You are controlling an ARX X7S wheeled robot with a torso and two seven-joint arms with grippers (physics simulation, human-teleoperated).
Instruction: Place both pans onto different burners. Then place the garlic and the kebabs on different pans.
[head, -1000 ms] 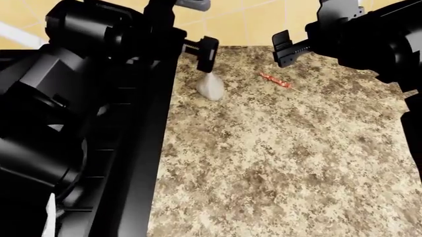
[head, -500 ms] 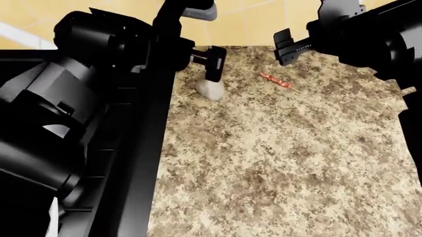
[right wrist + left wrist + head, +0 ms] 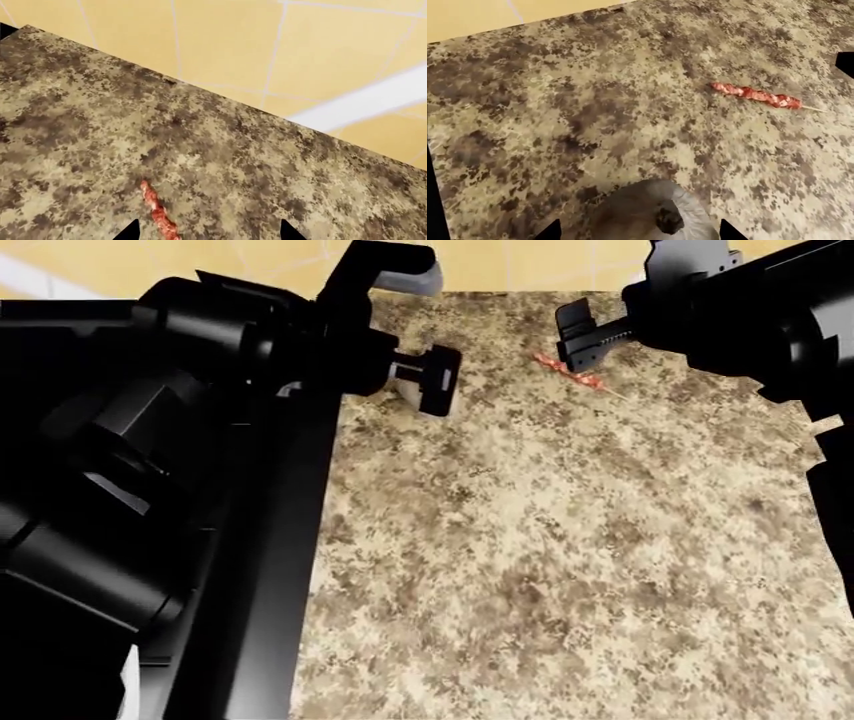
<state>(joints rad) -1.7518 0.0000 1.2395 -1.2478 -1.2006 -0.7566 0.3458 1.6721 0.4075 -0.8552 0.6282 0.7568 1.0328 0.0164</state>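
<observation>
The garlic (image 3: 647, 212), a whitish-grey bulb, lies on the speckled counter between the two fingertips of my open left gripper (image 3: 639, 232). In the head view the left gripper (image 3: 434, 380) covers it almost wholly. The kebabs (image 3: 757, 95) are a red skewer lying to the right of the garlic, seen as kebabs (image 3: 567, 370) and kebabs (image 3: 157, 212). My right gripper (image 3: 583, 335) hovers just above them, open, and in its wrist view the right gripper (image 3: 208, 232) has the skewer near one fingertip. The pans and burners are hidden behind my left arm.
The black stove body (image 3: 267, 590) runs along the counter's left edge, under my left arm. The yellow tiled wall (image 3: 267, 50) stands right behind the counter. Speckled countertop (image 3: 561, 570) stretches toward me.
My left gripper has moved right and down over the garlic, which was in plain sight before. The head view has shifted, so the counter's back edge sits higher. The right gripper has hardly moved.
</observation>
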